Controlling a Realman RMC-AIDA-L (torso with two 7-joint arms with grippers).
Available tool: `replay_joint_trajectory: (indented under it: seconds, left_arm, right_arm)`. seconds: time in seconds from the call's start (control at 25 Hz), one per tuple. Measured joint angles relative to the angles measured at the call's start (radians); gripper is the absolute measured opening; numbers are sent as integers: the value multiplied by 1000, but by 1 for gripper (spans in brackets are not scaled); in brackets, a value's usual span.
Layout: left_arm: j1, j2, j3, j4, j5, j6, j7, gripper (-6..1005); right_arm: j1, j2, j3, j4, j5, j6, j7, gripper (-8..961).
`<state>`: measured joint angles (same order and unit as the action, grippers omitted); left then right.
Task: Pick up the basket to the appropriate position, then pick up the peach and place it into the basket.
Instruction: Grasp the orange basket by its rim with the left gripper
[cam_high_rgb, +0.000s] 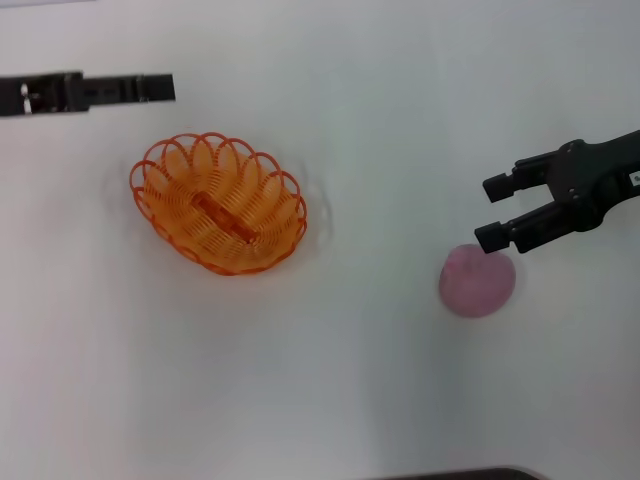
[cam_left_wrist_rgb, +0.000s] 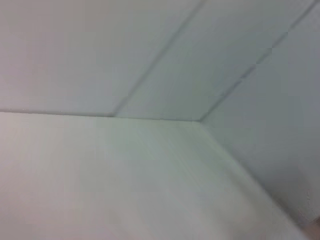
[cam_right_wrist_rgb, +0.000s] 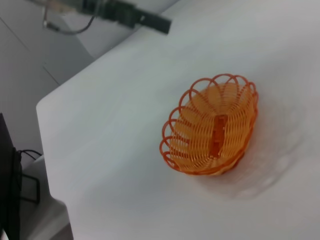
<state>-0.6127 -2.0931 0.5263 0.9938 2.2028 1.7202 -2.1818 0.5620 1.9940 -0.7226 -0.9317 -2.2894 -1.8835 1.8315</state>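
Note:
The orange wire basket (cam_high_rgb: 218, 203) stands upright and empty on the white table, left of centre; it also shows in the right wrist view (cam_right_wrist_rgb: 212, 130). The pale pink peach (cam_high_rgb: 477, 283) lies on the table to the right. My right gripper (cam_high_rgb: 493, 212) is open and empty, hovering just beyond the peach's far edge, one fingertip (cam_high_rgb: 489, 237) over that edge. My left gripper (cam_high_rgb: 165, 88) is at the far left, beyond the basket and apart from it, with its fingers open and holding nothing; it also shows in the right wrist view (cam_right_wrist_rgb: 152, 21).
The white table (cam_high_rgb: 330, 380) carries only the basket and the peach. Its left corner and edge show in the right wrist view (cam_right_wrist_rgb: 42, 107), with dark equipment beyond. The left wrist view shows only the table top and white wall panels beyond it.

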Motion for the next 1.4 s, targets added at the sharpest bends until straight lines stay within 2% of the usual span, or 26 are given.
replay_joint_trajectory:
  seconds: [0.2,0.32,0.48,0.6,0.76,0.92,1.12,1.4]
  left_arm:
    - [-8,-4,201,108,64,-192,-151,844]
    - [-24,-7,329,147,156,-275,-238,844]
    - [-97,-10,452,158,354,-315,-341,844]
    - [-164,-28,515,146,525,-319,-401,844]
    - [-228,-53,571,105,646,-323,-426,844]
    - [-258,-46,618,16,652,-365,-428,843]
    - [-268,-36,623,-96,654,-437,-429,832]
    - [-261,-36,621,-161,654,-484,-429,816]
  right_arm:
    - [3,2,-5,5,-9,4,0,957]
    - [3,3,-4,6,-9,7,0,957]
    - [2,3,-5,6,-9,20,0,957]
    - [3,3,-5,6,-9,20,0,957]
    - [5,3,-5,5,-9,20,0,957]
    - [6,4,-5,5,-8,21,0,956]
    - [6,7,-4,5,-8,22,0,956]
    - [6,9,-5,5,-8,36,0,956]
